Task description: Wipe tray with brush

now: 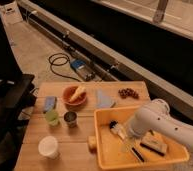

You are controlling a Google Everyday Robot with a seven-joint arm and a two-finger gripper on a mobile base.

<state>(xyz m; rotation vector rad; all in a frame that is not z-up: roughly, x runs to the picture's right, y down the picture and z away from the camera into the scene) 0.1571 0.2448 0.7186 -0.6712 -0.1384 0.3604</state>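
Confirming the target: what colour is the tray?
The tray is yellow-orange, camera view; the gripper hangs over it beside the brush.

A red bowl [74, 96] holding something yellow (what it is cannot be told) is set on the table [75, 137], with a blue cloth [105, 99] just to its right and dark pieces [128, 93] beyond that. A blue block [50, 103], a green cup [52, 117] and a metal cup [70, 119] are grouped nearer the front, and a white cup [48, 147] is placed nearest. A coiled cable [60, 64] is seen on the floor.
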